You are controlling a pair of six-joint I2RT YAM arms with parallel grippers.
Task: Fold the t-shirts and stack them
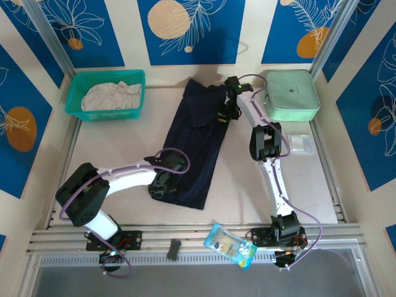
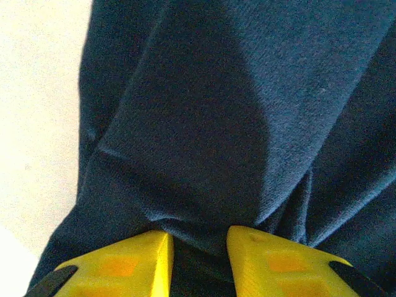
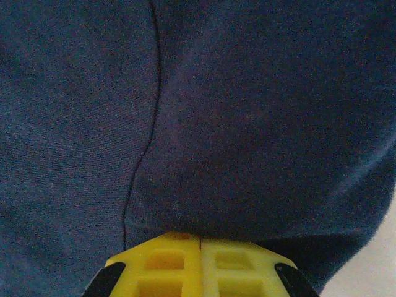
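From above, the navy shirt (image 1: 197, 145) lies on the table (image 1: 111, 148) as 1 long narrow strip running between my 2 arms, so I judge its sides are already folded in. My left gripper (image 1: 164, 182) sits on the end nearest my bases and my right gripper (image 1: 226, 110) on the far end. The white shirt (image 1: 111, 96) is crumpled in the basket (image 1: 74, 112), well off to the left of my left gripper and apart from both, so I count it as not yet started; nothing is stacked. In the left wrist view, my yellow fingers (image 2: 117, 266) stand a little apart with a thick bunch of navy cloth drawn down between them and creases fanning out from that spot, so I read this gripper as letting go of the shirt's near end; bare table shows to its left. In the right wrist view, the 2 fingers (image 3: 167, 266) are pressed flat together, their tips right at the cloth's edge with smooth navy cloth spreading ahead and 1 seam running off to the left. I cannot tell whether a layer is caught between them. By my judgement about half of 1 shirt is done: left are the crosswise fold of this strip, the whole white shirt, and the stacking.
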